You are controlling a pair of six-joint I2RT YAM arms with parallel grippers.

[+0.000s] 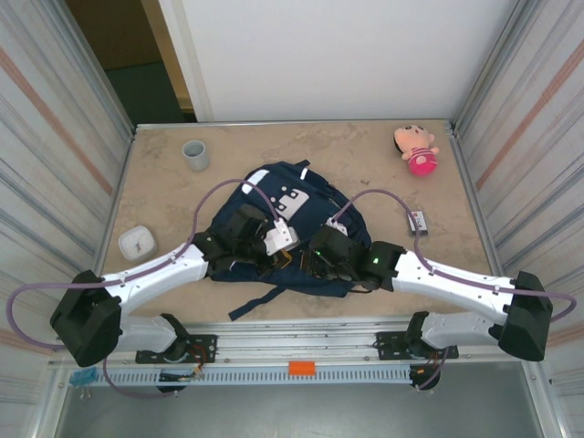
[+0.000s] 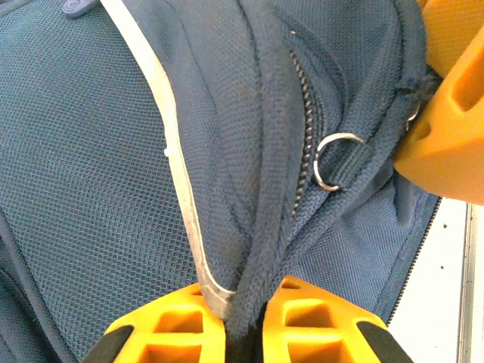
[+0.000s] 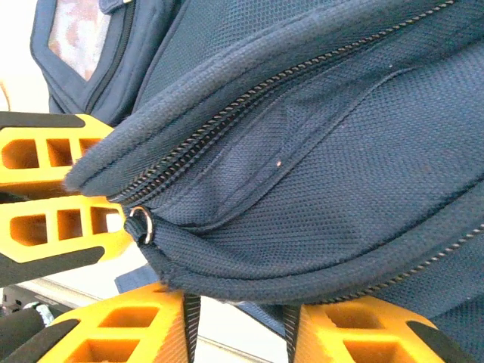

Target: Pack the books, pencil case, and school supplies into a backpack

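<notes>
The navy backpack (image 1: 283, 196) lies flat mid-table, and both grippers are at its near edge. My left gripper (image 1: 290, 259) is shut on the backpack's piped rim (image 2: 261, 249) beside the light zip line (image 2: 181, 197). In the left wrist view its orange fingers (image 2: 174, 333) pinch the fabric. My right gripper (image 1: 318, 263) is close alongside, jaws apart. In the right wrist view a fold of the backpack (image 3: 318, 151) drapes over its fingertips (image 3: 121, 329). A zip ring (image 2: 333, 161) hangs between the two grippers. The small whitish packet (image 1: 419, 220) lies on the table to the right. The book and black case are hidden.
A grey cup (image 1: 194, 155) stands at the back left and a white square object (image 1: 136, 242) lies at the left. A pink plush toy (image 1: 416, 149) sits at the back right. Dark straps (image 1: 265, 301) trail toward the table's near edge. Ribbed walls close in both sides.
</notes>
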